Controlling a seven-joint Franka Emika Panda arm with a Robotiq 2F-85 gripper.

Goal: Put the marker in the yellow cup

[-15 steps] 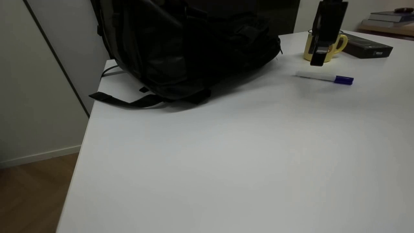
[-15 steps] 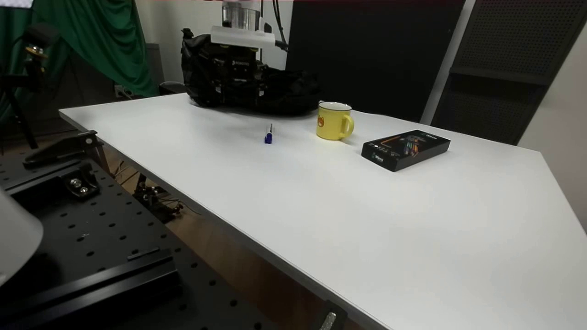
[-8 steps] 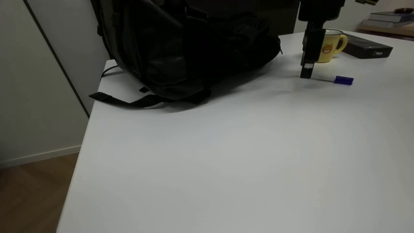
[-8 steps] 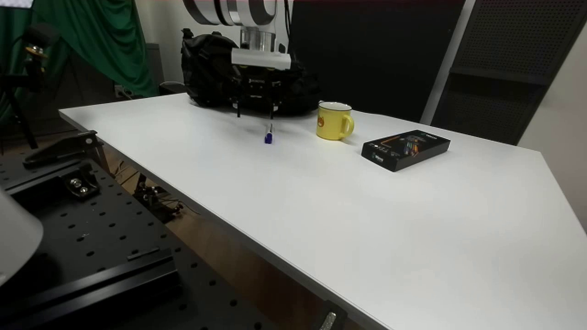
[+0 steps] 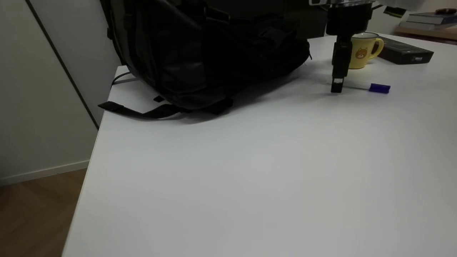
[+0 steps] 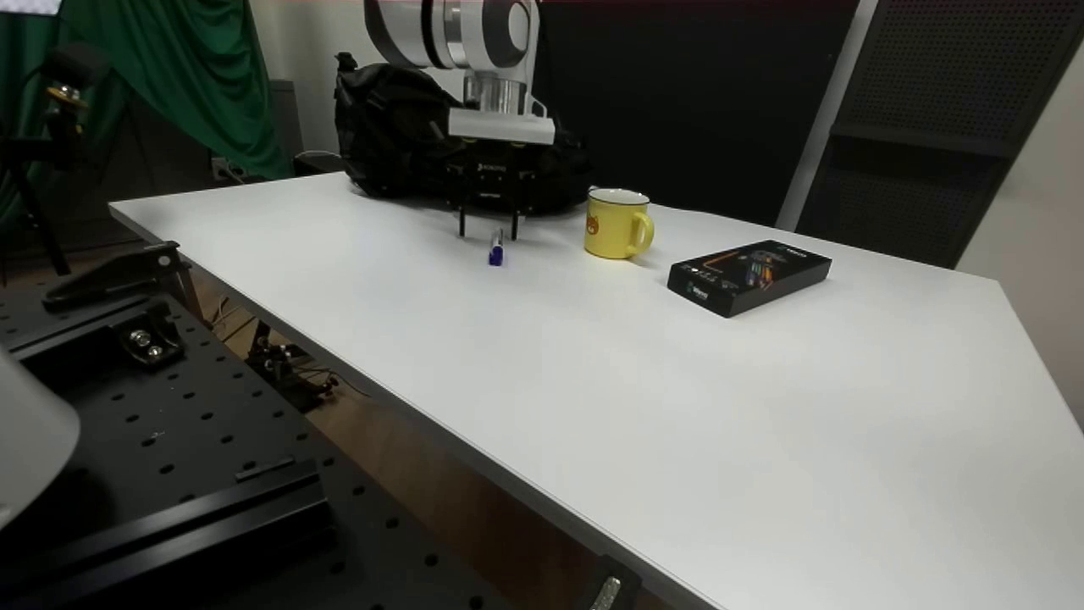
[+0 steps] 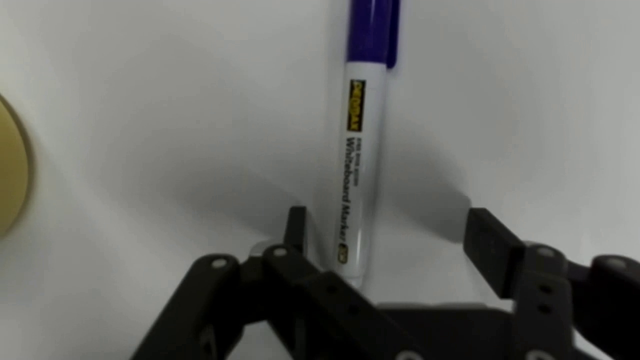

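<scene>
The marker, a white pen with a dark blue cap, lies flat on the table; it shows in the wrist view [image 7: 357,165] and in both exterior views [image 5: 373,87] [image 6: 496,253]. The yellow cup stands upright beside it in both exterior views [image 5: 360,53] [image 6: 611,229], with its edge at the far left of the wrist view [image 7: 11,170]. My gripper [image 7: 385,225] is open, low over the marker's uncapped end, with one finger on each side. The left finger is nearer to the marker. The gripper also shows in both exterior views [image 5: 336,87] [image 6: 488,237].
A black backpack [image 5: 214,60] lies behind the gripper and marker, also in an exterior view [image 6: 389,135]. A flat black box [image 6: 749,278] lies on the white table [image 6: 762,424] beyond the cup's handle side. Books [image 5: 430,19] sit at the far back.
My gripper has come down to the marker's uncapped end, with its fingers apart. The marker and the yellow cup have not moved.
</scene>
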